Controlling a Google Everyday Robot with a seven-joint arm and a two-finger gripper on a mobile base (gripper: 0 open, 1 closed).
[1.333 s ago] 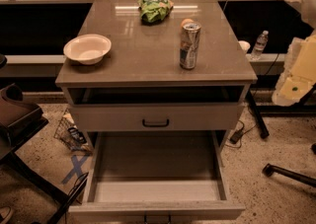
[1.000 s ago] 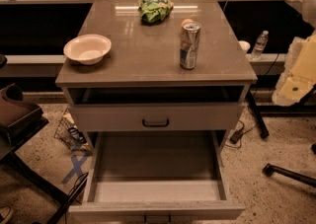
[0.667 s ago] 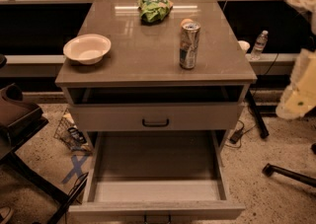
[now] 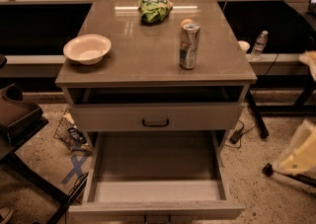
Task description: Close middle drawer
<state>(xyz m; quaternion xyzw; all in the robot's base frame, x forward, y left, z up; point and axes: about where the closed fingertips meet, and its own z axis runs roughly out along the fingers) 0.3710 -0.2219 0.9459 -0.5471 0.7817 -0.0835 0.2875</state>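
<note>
The middle drawer [image 4: 157, 210] is pulled far out toward me, low in the view, and its long pale-grey inside [image 4: 156, 168] is bare. Its small dark handle [image 4: 157, 217] sits at the bottom edge of the frame. The drawer nearest the tabletop [image 4: 155, 117] is out only a little, with a dark gap above it. The lowest drawer is out of view. My gripper [image 4: 297, 156] is a pale shape at the right edge, well to the right of the open drawer and not touching it.
On the tabletop [image 4: 148, 55] stand a white bowl [image 4: 87, 48], a green chip bag [image 4: 154, 9] and a tall can [image 4: 189, 45]. A dark chair [image 4: 16, 117] and a wire basket [image 4: 73, 132] are at the left. A water bottle [image 4: 258, 44] and dark stand legs [image 4: 256, 114] are at the right.
The pale arm at the right has moved down and further right, away from the cabinet. The drawers and tabletop items have not moved.
</note>
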